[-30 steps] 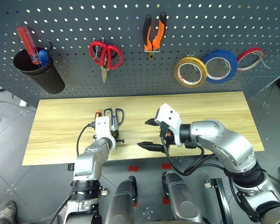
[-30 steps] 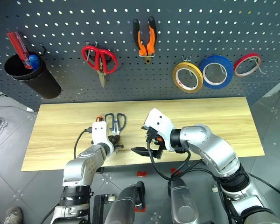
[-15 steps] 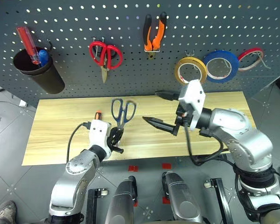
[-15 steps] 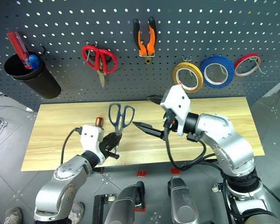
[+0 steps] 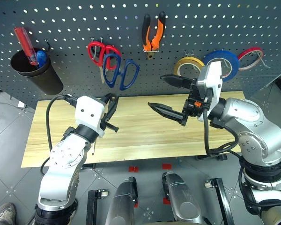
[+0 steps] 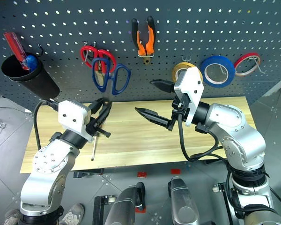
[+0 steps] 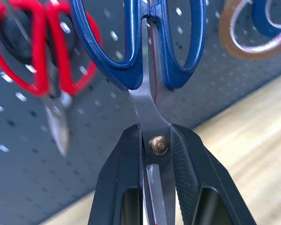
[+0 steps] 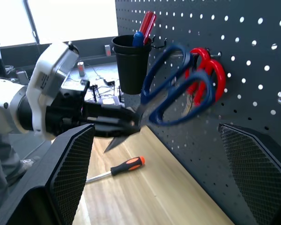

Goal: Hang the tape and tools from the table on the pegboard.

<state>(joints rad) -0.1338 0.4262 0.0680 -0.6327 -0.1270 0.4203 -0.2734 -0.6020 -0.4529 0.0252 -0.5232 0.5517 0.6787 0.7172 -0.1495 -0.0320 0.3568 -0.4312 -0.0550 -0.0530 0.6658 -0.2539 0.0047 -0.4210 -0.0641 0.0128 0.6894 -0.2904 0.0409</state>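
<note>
Wood-grain counter (image 5: 187,136) carries one orange-handled screwdriver (image 8: 117,169); grey tiled floor (image 5: 9,136) around. Left jaws grip blue scissors (image 5: 121,73); right jaws gape.

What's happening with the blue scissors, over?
Left fingers shut on blue scissors, handles up by the pegboard. Right gripper open, empty. Red scissors hang right beside. Screwdriver on table.

Even, bright overhead light; soft shadows on the desk (image 5: 145,140). The wide head views bow at the edges. Red scissors (image 7: 42,61) behind are blurred; windows (image 8: 61,21) glare white.
</note>
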